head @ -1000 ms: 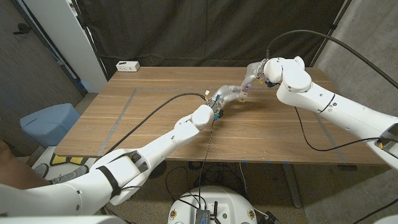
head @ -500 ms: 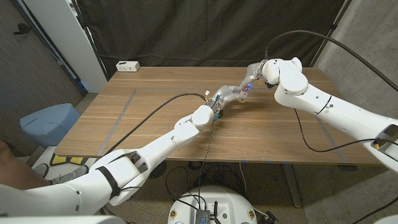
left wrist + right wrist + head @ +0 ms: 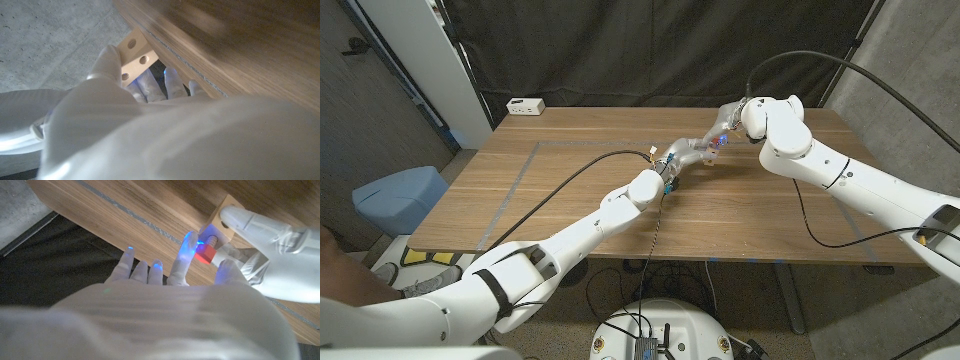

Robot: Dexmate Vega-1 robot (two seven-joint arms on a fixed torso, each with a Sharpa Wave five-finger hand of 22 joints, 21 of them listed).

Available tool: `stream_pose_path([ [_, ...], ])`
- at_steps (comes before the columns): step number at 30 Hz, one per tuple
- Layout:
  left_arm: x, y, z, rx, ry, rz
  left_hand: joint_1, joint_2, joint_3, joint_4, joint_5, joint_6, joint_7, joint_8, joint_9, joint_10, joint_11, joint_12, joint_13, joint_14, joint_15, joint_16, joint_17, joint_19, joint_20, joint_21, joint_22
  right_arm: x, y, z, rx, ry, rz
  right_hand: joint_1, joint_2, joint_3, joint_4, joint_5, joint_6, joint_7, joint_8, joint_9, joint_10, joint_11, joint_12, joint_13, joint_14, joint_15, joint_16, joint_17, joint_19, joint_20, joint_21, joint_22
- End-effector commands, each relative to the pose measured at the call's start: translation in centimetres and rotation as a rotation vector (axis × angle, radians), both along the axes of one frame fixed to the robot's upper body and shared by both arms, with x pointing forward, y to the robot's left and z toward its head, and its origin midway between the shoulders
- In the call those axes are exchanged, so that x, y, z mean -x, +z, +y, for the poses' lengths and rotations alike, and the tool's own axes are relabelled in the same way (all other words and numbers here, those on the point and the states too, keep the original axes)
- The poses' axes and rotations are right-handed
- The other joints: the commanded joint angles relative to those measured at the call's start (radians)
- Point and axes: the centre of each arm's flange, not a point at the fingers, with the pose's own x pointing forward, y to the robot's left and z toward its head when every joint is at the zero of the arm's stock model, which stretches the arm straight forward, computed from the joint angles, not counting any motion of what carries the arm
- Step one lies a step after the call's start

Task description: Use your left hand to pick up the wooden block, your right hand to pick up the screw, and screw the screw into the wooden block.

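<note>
Where the two hands meet above the far middle of the desk (image 3: 570, 190), I see the wooden block (image 3: 226, 211) raised off the wood, a pale piece with a row of round holes along one face in my left wrist view. My left hand (image 3: 692, 152) grasps that block: in the right wrist view its white fingers (image 3: 250, 222) wrap over the block's top and side. The screw (image 3: 206, 250) sits right against the block, its red head toward my right hand and its grey threaded shank entering the block's face. My right hand (image 3: 728, 122) touches the red head with a finger tip lit blue, the thumb standing clear, while its other fingers (image 3: 135, 272) spread out beside the block, touching nothing.

In the head view both hands are small and bunched together, so the block and the screw are hard to make out there; I can only see a speck of red and blue between them. A black cable (image 3: 560, 180) runs along my left arm from the near edge toward the block. Well to the left of the block, at the desk's far corner, lies a white power strip (image 3: 525, 105). A dark curtain (image 3: 650, 50) hangs behind the desk, and a blue bin (image 3: 395, 200) stands on the floor off its left side.
</note>
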Motion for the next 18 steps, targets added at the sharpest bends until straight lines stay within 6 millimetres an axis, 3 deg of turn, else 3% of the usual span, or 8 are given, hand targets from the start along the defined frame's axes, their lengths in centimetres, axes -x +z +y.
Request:
stream_pose_path([
  [1,0.18,-0.09,0.01,0.002,0.003,-0.003,0.007,0.045,0.018,0.01,0.007,0.039,0.027,0.008,0.006,0.011,-0.002,0.007,0.113,0.011,-0.091,0.0,0.001,0.006,0.004,0.007,0.003,0.46,-0.07,-0.03,0.004,-0.01,-0.007,-0.047,-0.019,-0.027,0.015,0.018,-0.009,0.006,-0.01,-0.01,0.008,0.001,-0.007,0.002,0.014,0.0,-0.004,0.002,0.011,-0.001,-0.003,0.004],
  [9,0.28,-0.18,-0.04,0.003,0.001,-0.002,0.006,0.046,0.02,0.01,0.007,0.039,0.03,0.008,0.006,0.009,-0.002,0.005,0.111,0.011,-0.09,-0.001,0.0,0.006,0.005,0.007,0.004,0.82,-0.12,-0.15,0.014,-0.012,0.024,-0.102,-0.043,-0.066,0.037,0.043,-0.086,0.023,-0.064,-0.057,-0.016,0.012,-0.021,0.003,0.0,0.024,-0.017,0.0,-0.006,0.016,-0.009,0.004],
  [18,0.35,-0.13,-0.08,-0.001,-0.001,-0.006,0.005,0.046,0.022,0.01,0.008,0.035,0.026,0.006,0.006,0.009,-0.002,0.004,0.11,0.01,-0.088,-0.002,0.0,0.007,0.006,0.006,0.004,1.01,-0.13,-0.35,0.026,-0.006,0.051,-0.122,-0.055,-0.093,0.044,0.072,-0.194,0.05,-0.125,-0.098,-0.086,0.042,-0.037,0.004,-0.027,0.055,-0.032,-0.002,-0.02,0.026,-0.008,0.004],
])
